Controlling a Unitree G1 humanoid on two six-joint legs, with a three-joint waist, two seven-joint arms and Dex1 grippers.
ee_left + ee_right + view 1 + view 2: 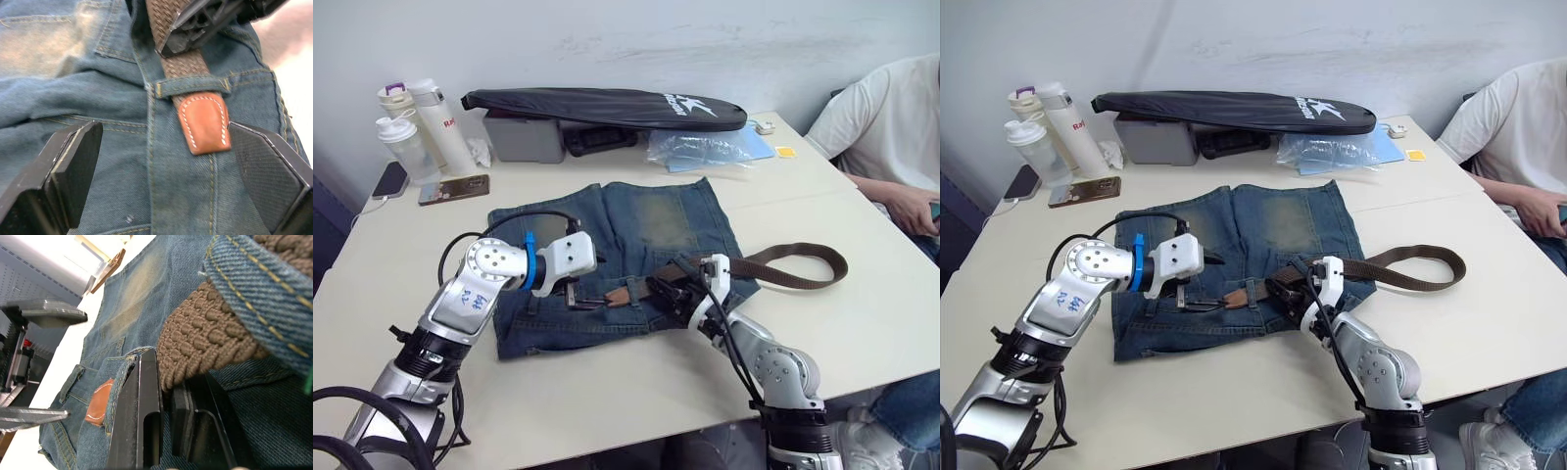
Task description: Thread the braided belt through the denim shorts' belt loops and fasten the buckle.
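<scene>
The denim shorts (656,220) lie flat on the table, waistband nearest me. The braided belt (793,257) runs along the waistband and sweeps out in a loop to the right of the shorts. Its tan leather tip (204,122) pokes out from under a belt loop (193,85). My left gripper (576,294) is open, its fingers (73,166) straddling that tip just above the denim. My right gripper (666,291) is shut on the braid (205,333) further right along the waistband, beside another belt loop (264,279). I cannot make out the buckle.
A long black bag (607,106) lies over a grey box (524,137) at the back. Bottles (411,127), a phone (389,179) and a dark wallet-like item (455,189) sit at the back left. A plastic bag (705,147) lies behind the shorts. A person (891,127) sits at right.
</scene>
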